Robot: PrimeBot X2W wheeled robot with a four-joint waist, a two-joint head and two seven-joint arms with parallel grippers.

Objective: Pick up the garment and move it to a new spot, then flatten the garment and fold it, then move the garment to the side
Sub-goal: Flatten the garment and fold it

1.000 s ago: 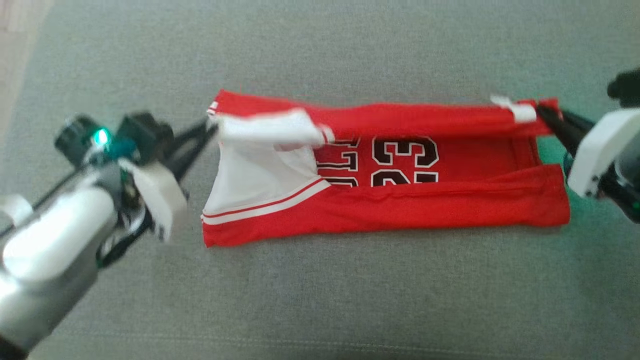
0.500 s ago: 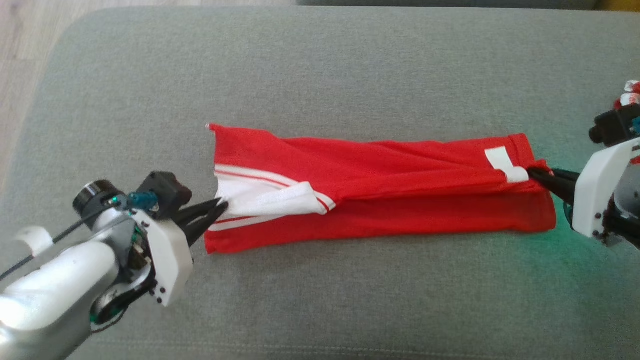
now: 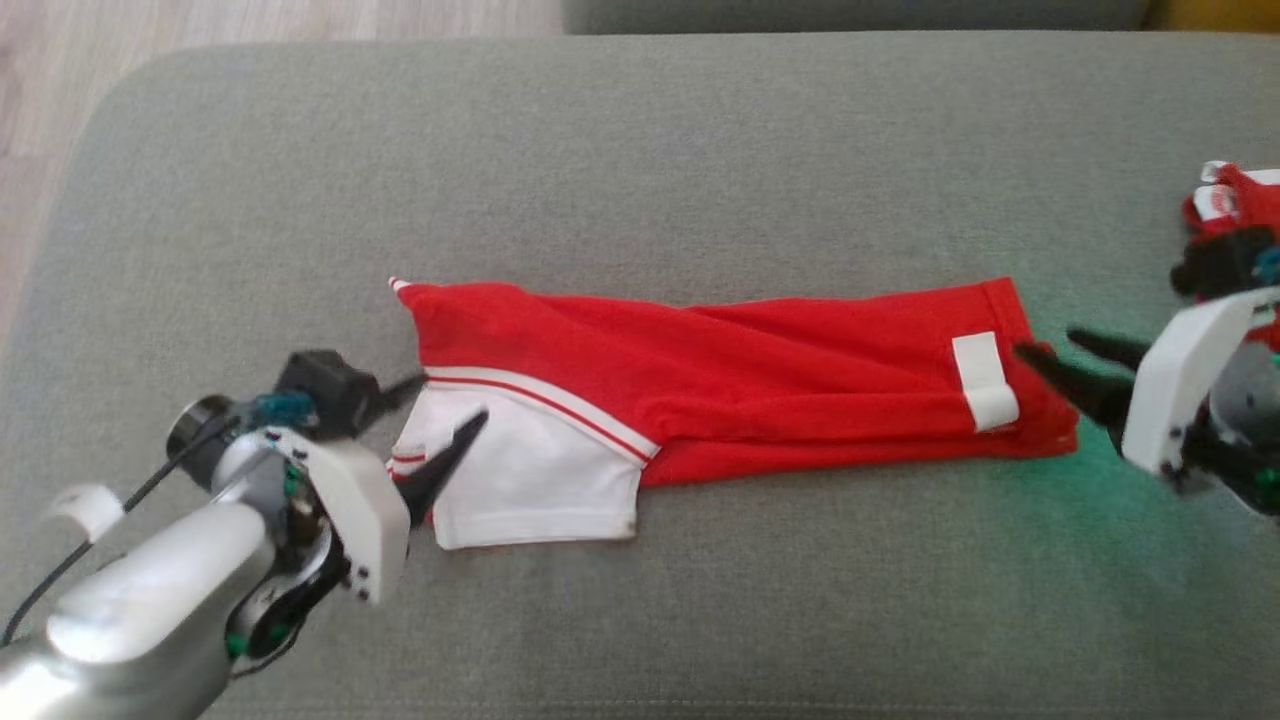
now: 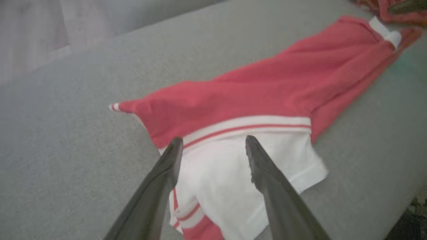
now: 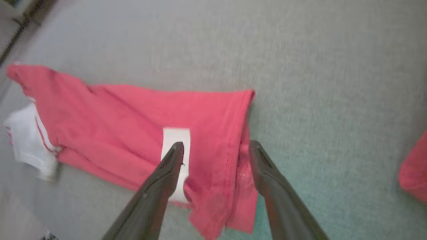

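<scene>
The garment (image 3: 780, 380) is a red jersey with a white sleeve (image 3: 530, 480) and a white tag (image 3: 985, 380). It lies folded in a long strip on the grey cushion (image 3: 640, 170). My left gripper (image 3: 448, 398) hangs open over the white sleeve end, holding nothing. In the left wrist view its fingers (image 4: 166, 173) straddle the white cloth of the garment (image 4: 250, 93). My right gripper (image 3: 1048, 343) stands open at the tag end. Seen from the right wrist, that gripper (image 5: 216, 143) hovers over the hem of the garment (image 5: 116, 110), with nothing pinched.
Another red and white cloth (image 3: 1230, 195) lies at the far right, behind my right wrist, and also shows as a red cloth (image 5: 413, 166) at the right wrist view's edge. Wooden floor (image 3: 200, 15) lies beyond the cushion's rounded far-left corner.
Both grippers have opened and let go of the garment's ends. The far layer now lies folded over the near one, hiding the printed numbers. The head camera has shifted.
</scene>
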